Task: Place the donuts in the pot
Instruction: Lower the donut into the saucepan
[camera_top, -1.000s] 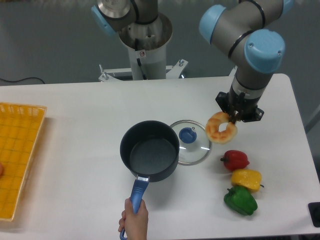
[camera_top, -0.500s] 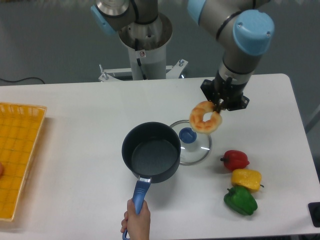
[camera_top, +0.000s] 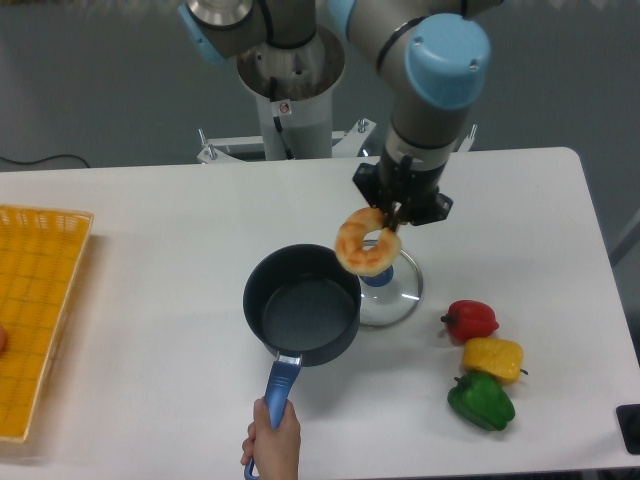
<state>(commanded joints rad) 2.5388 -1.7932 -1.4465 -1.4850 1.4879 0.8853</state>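
Note:
The golden-orange donut (camera_top: 367, 242) hangs tilted in the air, with my gripper (camera_top: 391, 216) shut on its upper right edge. It sits above the gap between the pot's right rim and the glass lid. The dark pot (camera_top: 302, 315) stands on the white table with its blue handle (camera_top: 277, 388) pointing toward the front, where a human hand (camera_top: 271, 443) grips it. The pot is empty inside.
A round glass lid with a blue knob (camera_top: 393, 290) lies just right of the pot, partly behind the donut. Red (camera_top: 472, 320), yellow (camera_top: 493, 358) and green (camera_top: 481, 399) bell peppers sit in a row at the right front. A yellow basket (camera_top: 35, 310) is at the left edge.
My gripper has carried the donut leftward from above the peppers' side to the pot's right rim. The pot and hand shifted slightly.

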